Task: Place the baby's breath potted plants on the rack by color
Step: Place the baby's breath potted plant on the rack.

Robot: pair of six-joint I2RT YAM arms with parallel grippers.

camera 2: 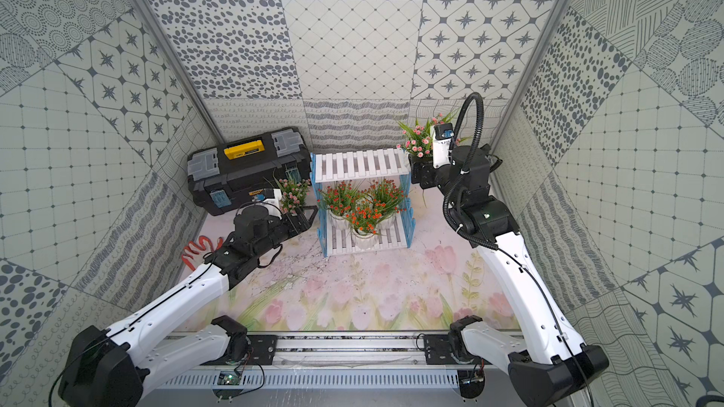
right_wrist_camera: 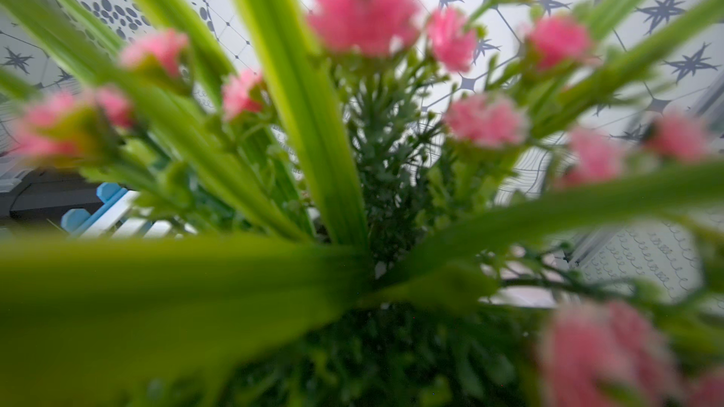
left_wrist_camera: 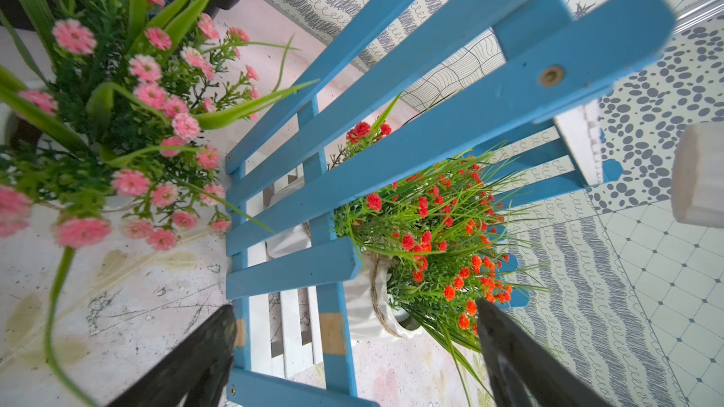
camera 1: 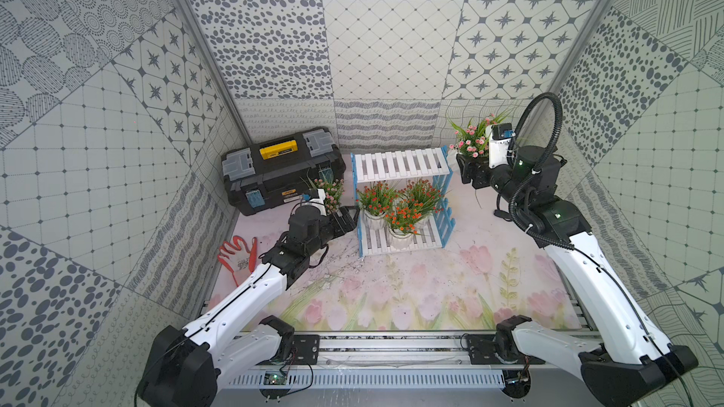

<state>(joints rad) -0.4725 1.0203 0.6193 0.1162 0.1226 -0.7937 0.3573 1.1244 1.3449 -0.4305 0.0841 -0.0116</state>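
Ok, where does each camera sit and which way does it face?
Both top views: overhead behind the robot, facing the rack; both arms show.
Left wrist: beside the rack, facing its blue side and orange-red plants; open left gripper shows.
Right wrist: facing into the held pink plant; no gripper visible.
Shared: both wrist views catch the rack's pickets.

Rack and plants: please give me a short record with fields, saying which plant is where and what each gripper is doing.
upper tier: no pot on it
lower tier: three orange-red plants
right gripper: shut on the held pink plant, raised beside the upper tier's end
left gripper: open, empty, next to the blue side of the rack
second pink plant: on the table, between toolbox and rack
also there: red glove on the table
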